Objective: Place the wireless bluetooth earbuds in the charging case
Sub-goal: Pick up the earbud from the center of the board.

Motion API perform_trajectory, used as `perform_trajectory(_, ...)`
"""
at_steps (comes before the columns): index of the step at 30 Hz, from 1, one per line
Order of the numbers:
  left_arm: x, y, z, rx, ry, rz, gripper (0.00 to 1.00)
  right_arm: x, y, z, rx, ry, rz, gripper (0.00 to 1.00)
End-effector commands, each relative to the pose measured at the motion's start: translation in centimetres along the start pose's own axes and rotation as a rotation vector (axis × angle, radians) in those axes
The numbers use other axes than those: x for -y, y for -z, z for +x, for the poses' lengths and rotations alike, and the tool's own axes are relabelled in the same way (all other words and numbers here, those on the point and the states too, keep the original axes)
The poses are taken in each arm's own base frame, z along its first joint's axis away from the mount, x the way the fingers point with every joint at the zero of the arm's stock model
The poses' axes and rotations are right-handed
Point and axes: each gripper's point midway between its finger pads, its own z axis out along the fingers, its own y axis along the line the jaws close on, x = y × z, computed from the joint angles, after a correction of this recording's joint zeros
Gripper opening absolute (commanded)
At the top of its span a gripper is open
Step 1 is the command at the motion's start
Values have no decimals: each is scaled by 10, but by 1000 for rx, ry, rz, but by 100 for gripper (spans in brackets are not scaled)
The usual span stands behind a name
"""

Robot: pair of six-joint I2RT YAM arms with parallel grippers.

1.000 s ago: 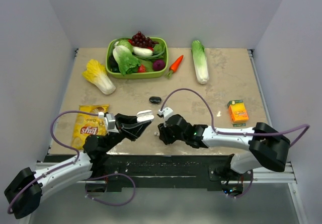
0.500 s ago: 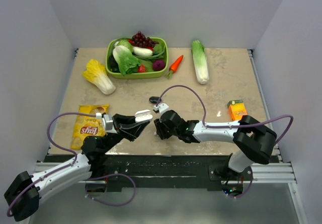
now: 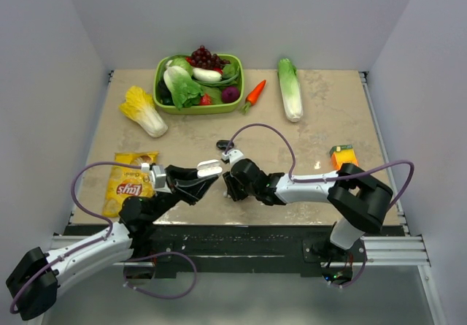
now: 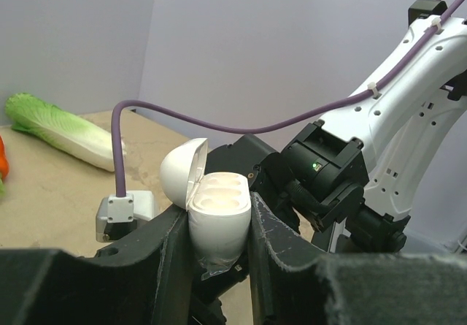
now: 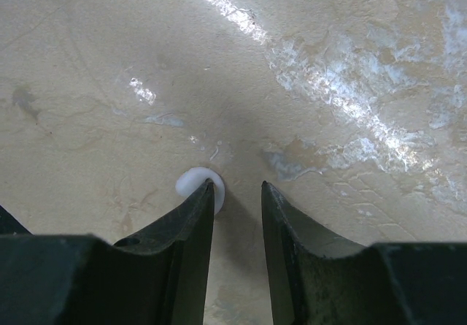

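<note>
My left gripper (image 3: 207,172) is shut on the charging case (image 4: 219,219), a white oval held upright above the table with its lid (image 4: 182,170) hinged open. Both sockets look empty. The case also shows in the top view (image 3: 209,168). My right gripper (image 5: 238,188) points down at the table just right of the case, with its jaws a small gap apart and nothing between them. One white earbud (image 5: 191,182) lies on the table against the outer side of its left fingertip (image 5: 204,197). The other earbud is out of view.
A green basket (image 3: 166,103) of vegetables stands at the back. A yellow cabbage (image 3: 144,111), a carrot (image 3: 254,93) and a green cabbage (image 3: 290,88) lie near it. A chips bag (image 3: 131,182) lies left, an orange juice box (image 3: 341,157) right, and a small dark object (image 3: 222,144) is at mid-table.
My right gripper has moved down and a little away from the bases, closer to the table. The left gripper with the case has stayed put.
</note>
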Motion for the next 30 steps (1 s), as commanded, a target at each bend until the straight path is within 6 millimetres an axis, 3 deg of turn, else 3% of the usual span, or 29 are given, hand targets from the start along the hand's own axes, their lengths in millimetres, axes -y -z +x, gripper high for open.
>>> perform_trajectory(1, -11, 23, 33, -58, -9, -25, 0, -8, -1, -21, 57, 5, -26, 36)
perform_trajectory(30, -8, 24, 38, -72, 5, -8, 0, -28, -7, 8, -22, 24, -106, 38)
